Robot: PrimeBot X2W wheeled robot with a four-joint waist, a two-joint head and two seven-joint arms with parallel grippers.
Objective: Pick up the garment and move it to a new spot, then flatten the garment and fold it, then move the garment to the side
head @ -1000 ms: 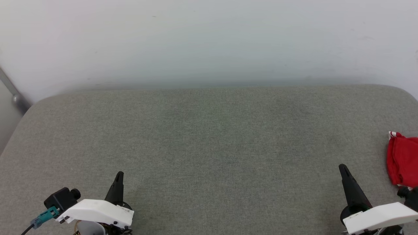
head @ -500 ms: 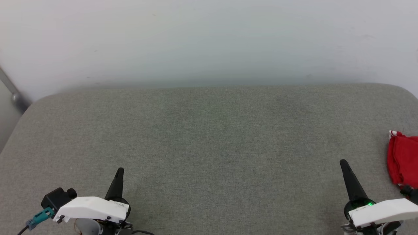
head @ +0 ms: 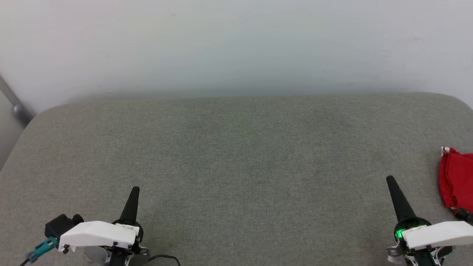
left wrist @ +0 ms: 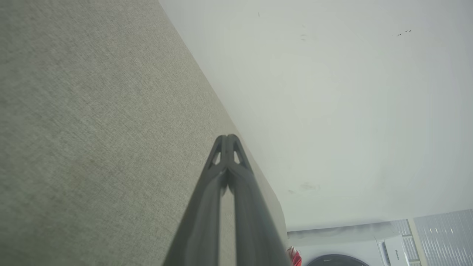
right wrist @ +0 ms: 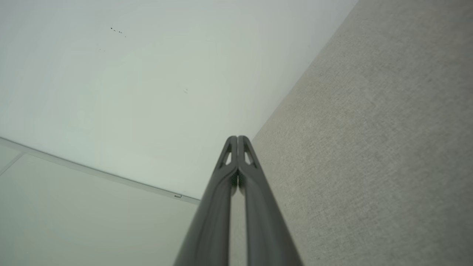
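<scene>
The garment [head: 456, 181], a bright red bundle with a bit of white striped trim at its top corner, lies folded at the far right edge of the grey cushion [head: 236, 159], cut off by the head view's border. A sliver of the garment [left wrist: 294, 256] also peeks out at the bottom of the left wrist view. My right gripper [head: 390, 180] hovers just left of the garment, shut and holding nothing. My left gripper [head: 135, 189] is at the lower left, far from the garment, also shut and bare. Both wrist views show the fingertips pressed together: left gripper [left wrist: 227, 137], right gripper [right wrist: 237, 138].
A pale wall [head: 236, 44] rises behind the cushion's far edge. A grey metal bar [head: 14, 103] slants at the left edge. A white washing machine [left wrist: 351, 247] sits in the left wrist view's lower right corner.
Both grippers have turned almost in place, so their fingertips reach slightly higher in the head view. The garment has stayed put.
</scene>
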